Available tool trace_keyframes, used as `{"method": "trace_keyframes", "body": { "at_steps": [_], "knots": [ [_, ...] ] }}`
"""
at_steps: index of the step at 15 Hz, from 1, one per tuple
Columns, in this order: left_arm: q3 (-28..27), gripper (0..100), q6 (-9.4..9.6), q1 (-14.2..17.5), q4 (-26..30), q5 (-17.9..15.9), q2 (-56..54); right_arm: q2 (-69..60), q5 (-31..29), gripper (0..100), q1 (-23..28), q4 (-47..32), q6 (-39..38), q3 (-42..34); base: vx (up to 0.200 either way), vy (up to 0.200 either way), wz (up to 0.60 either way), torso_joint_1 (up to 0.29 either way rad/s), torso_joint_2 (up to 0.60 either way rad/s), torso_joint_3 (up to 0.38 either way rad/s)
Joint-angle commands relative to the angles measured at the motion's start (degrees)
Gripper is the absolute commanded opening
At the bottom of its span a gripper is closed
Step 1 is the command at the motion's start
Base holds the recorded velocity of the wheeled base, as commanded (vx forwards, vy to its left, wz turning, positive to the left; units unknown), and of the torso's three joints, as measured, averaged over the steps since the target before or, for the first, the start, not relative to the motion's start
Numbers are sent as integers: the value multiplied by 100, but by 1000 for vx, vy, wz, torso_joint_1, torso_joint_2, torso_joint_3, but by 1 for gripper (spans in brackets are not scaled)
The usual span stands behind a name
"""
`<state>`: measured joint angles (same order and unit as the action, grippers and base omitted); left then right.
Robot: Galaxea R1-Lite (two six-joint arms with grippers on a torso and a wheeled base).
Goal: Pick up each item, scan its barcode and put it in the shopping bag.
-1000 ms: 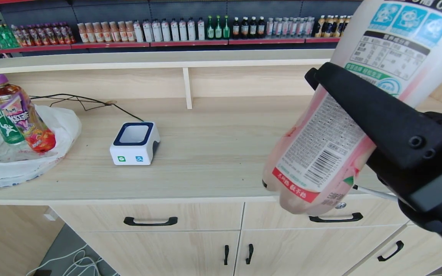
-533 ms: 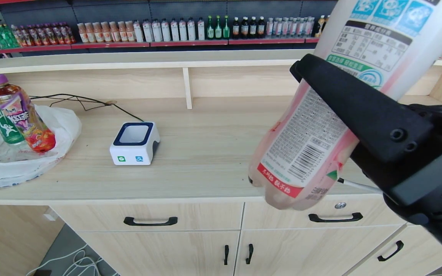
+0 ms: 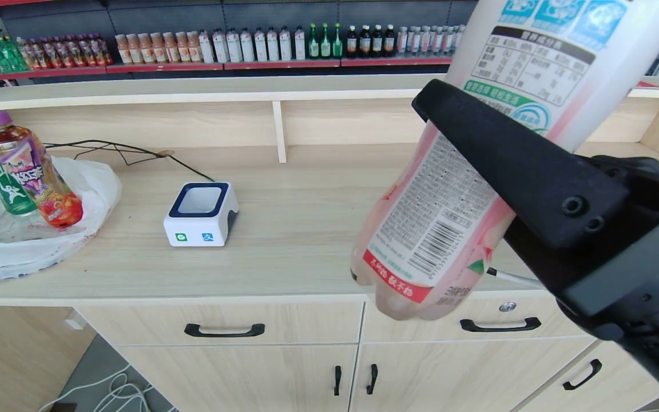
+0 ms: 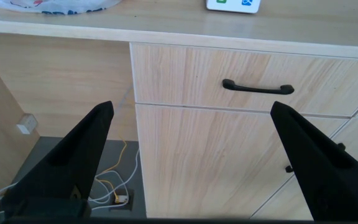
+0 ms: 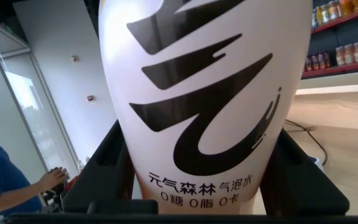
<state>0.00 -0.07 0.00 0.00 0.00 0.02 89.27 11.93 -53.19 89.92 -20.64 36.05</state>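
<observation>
Bottle [image 3: 438, 229] shifted toward 9 o'clock, right gripper [image 5: 201, 168] raised, matte black fingers [image 3: 512, 166] pinching its glossy pink plastic body, base at 7; left gripper [image 4: 191, 107] spread before wood-grain drawer [image 4: 185, 68].

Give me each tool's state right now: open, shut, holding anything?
Left tool: open, holding nothing, in front of the drawer.
Right tool: shut on the pink bottle, held above the counter.
</observation>
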Motion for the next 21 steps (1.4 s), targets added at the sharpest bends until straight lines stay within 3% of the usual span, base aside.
{"method": "trace_keyframes", "body": {
  "at_steps": [1, 7, 15, 18, 21],
  "knots": [
    [0, 100, -1, 0, 0, 0, -2, 29, 2, 0, -7, 8, -2, -10, 0, 0, 0, 0, 0, 0],
    [0, 100, -1, 0, 0, 0, -2, 3, -42, 0, 28, 8, 42, -230, 0, 0, 0, 0, 0, 0],
    [0, 100, -1, 0, 0, 0, -2, 117, -33, 0, 1452, 8, 464, -625, 0, 0, 0, 0, 0, 0],
    [0, 100, -1, 0, 0, 0, -2, 187, -51, 0, 2216, 8, 1308, -1539, 0, 0, 0, 0, 0, 0],
    [0, 100, 7, -9, 0, 0, 6, 187, -394, 0, 2823, 8, 1888, -1618, 0, 0, 0, 0, 0, 0]
  ]
}}
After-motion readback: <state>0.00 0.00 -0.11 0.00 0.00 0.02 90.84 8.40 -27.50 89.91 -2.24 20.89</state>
